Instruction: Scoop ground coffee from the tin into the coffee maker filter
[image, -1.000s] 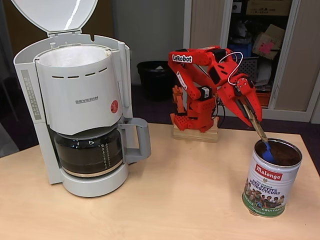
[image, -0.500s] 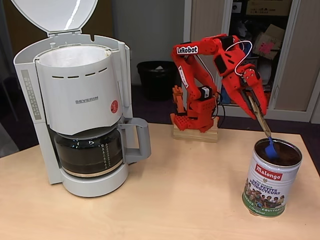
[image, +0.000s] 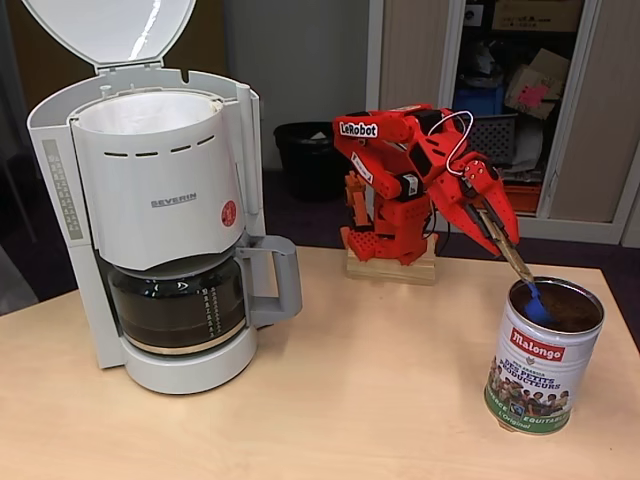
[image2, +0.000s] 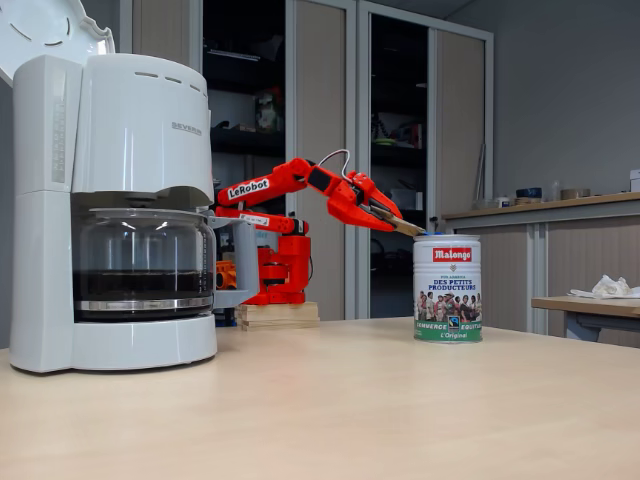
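Fingers: the gripper (image: 497, 225) is clamped on the wooden handle of a scoop (image: 517, 262), and the pinch looks firm in both fixed views (image2: 385, 213).
Scoop: its blue bowl (image: 536, 306) sits inside the tin's mouth, at the rim on the side nearer the arm, down against the ground coffee (image: 570, 308).
Change: half a second ago the arm was raised and the blue bowl stood higher at the tin's opening; now the wrist has dropped and the bowl is lower in the tin (much as it was a second ago).
Meaning: this reads as another dig into the grounds rather than a lift-out, so I judge no load has left the tin.
Tin: the tin (image: 543, 352) stands upright on the table (image: 360, 400), to the right of the arm's base and nearer the front, open at the top.
Filter: the coffee maker filter (image: 150, 113) is well to the left of the tin in a fixed view, lid up, its paper white and showing no grounds.
Carafe: the carafe (image: 178, 305) sits below the filter, well apart from the tin.
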